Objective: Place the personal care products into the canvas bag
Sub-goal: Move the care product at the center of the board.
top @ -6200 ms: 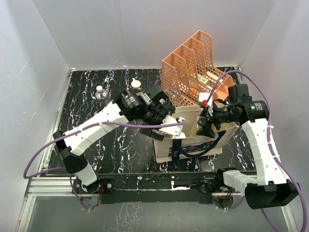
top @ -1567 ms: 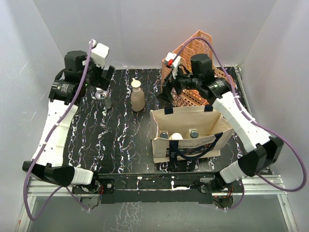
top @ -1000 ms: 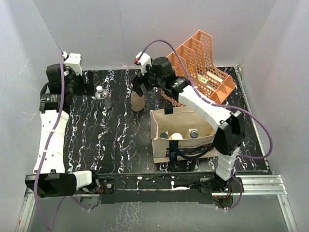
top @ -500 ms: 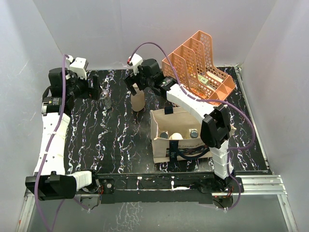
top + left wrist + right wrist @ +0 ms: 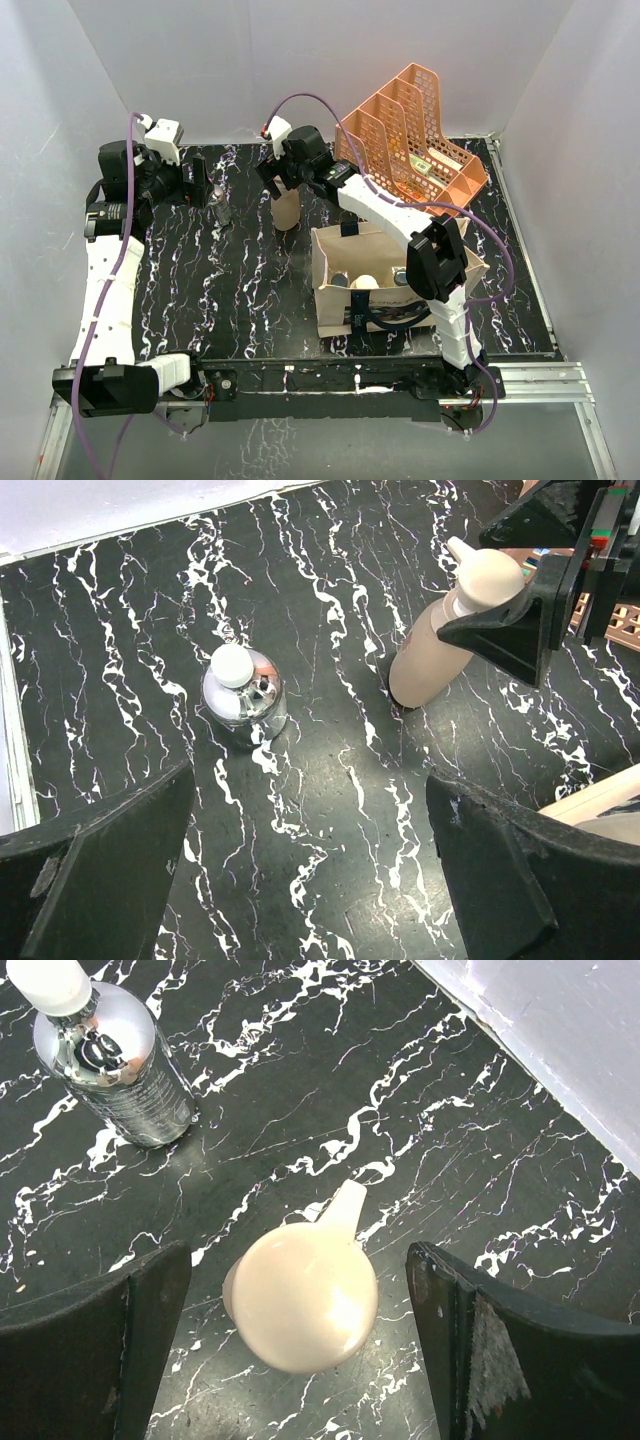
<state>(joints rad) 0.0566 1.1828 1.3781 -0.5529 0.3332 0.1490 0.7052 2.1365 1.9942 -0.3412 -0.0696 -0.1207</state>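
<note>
A tan bottle with a cream cap [image 5: 286, 210] stands on the black marble table, also seen in the right wrist view [image 5: 305, 1300] and the left wrist view [image 5: 430, 650]. My right gripper [image 5: 281, 180] is open just above it, one finger on each side of the cap [image 5: 297, 1295], not touching. A silver bottle with a white cap [image 5: 218, 208] stands to the left [image 5: 243, 695] [image 5: 120, 1065]. My left gripper [image 5: 197, 182] is open and empty above the table near it [image 5: 310, 865]. The canvas bag [image 5: 335, 310] stands open at the front right with three bottles [image 5: 368, 282] inside.
A peach mesh file organizer [image 5: 410, 130] stands at the back right, just behind the bag. White walls close in the back and both sides. The bag's rim shows at the lower right of the left wrist view [image 5: 605, 788].
My right arm has swung left from the canvas bag to over the tan bottle. My left gripper has shifted toward the silver bottle. No bottle has moved.
</note>
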